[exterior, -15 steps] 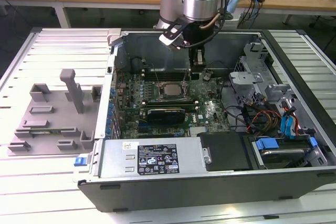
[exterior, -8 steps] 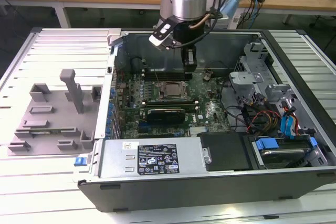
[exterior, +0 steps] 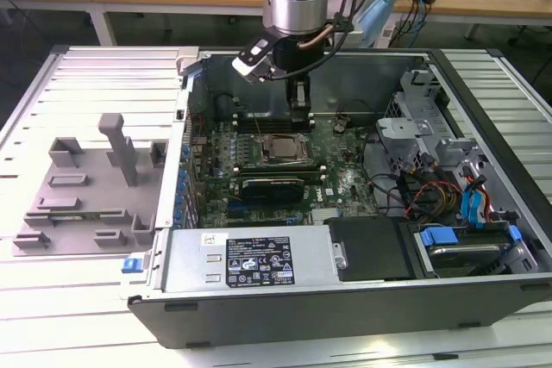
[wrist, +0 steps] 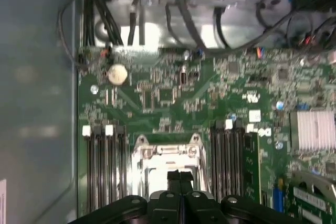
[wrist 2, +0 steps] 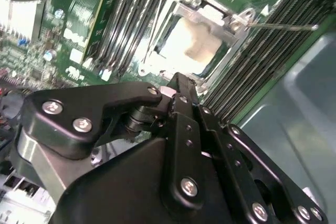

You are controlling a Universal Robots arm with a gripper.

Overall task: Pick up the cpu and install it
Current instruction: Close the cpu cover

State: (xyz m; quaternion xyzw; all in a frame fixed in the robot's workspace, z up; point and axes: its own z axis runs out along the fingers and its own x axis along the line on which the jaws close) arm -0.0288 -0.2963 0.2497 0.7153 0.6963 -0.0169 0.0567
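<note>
We see the end effector (exterior: 299, 108) hanging inside an open computer case (exterior: 345, 316), its fingers pressed together with nothing between them. The cpu (exterior: 280, 149) lies flat in the motherboard socket near the fingertips, silvery top up. In the second wrist view, the cpu (wrist 2: 190, 43) sits within the metal socket frame (wrist 2: 210, 15).
</note>
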